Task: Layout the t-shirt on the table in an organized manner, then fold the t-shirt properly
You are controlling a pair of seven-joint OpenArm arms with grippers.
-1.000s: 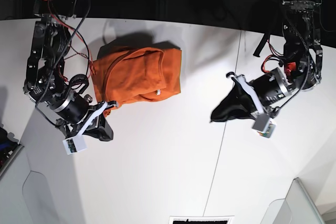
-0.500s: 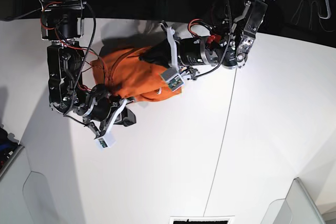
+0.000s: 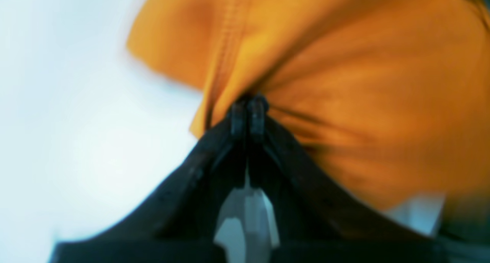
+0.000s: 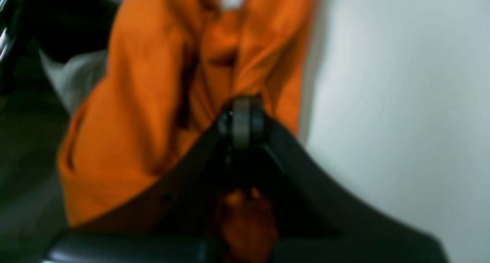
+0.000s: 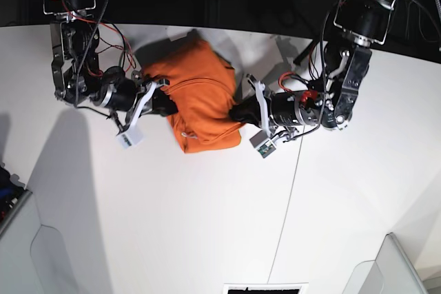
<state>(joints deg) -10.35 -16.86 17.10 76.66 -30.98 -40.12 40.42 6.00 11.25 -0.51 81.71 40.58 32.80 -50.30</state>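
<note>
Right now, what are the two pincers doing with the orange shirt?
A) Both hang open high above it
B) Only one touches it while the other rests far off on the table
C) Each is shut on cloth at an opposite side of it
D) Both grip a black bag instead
C: the left pincer and the right pincer each pinch bunched cloth of the t-shirt, one at either side.

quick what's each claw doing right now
Left claw: closed, pinching a fold of the soft orange cloth t-shirt.
Right claw: closed against the t-shirt; orange cloth shows between its fingers, so probably gripping it.
</note>
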